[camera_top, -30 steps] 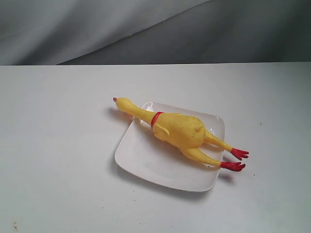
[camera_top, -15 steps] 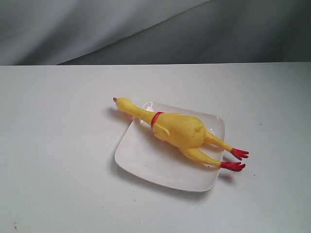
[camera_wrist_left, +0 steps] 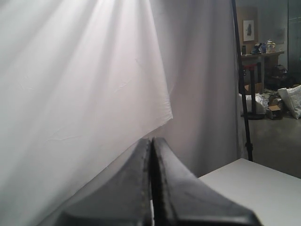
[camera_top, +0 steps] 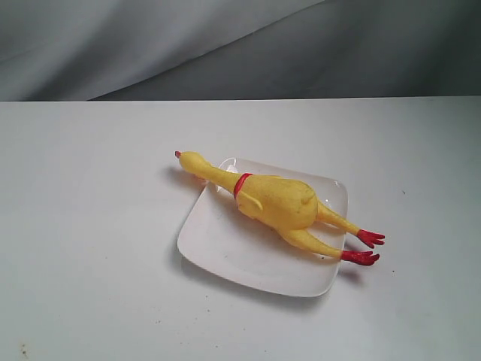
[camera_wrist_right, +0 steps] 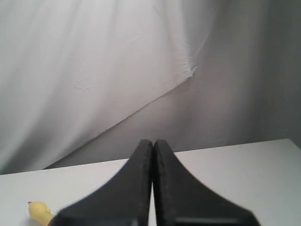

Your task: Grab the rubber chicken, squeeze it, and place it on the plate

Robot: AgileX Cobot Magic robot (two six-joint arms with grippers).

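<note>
The yellow rubber chicken (camera_top: 278, 201) lies across the white square plate (camera_top: 225, 248) in the exterior view, its head hanging over the plate's far left edge and its red feet (camera_top: 364, 247) over the right edge. No gripper appears in that view. My left gripper (camera_wrist_left: 152, 141) is shut with nothing between its fingers, raised and facing the backdrop. My right gripper (camera_wrist_right: 153, 142) is also shut and holds nothing; only the chicken's head (camera_wrist_right: 40, 212) shows low in its view, well away from the fingertips.
A white table (camera_top: 90, 226) carries the plate near its middle. A grey cloth backdrop (camera_top: 225, 45) hangs behind it. The left wrist view shows a black stand pole (camera_wrist_left: 242, 94) and room clutter (camera_wrist_left: 273, 101) beyond the table's corner.
</note>
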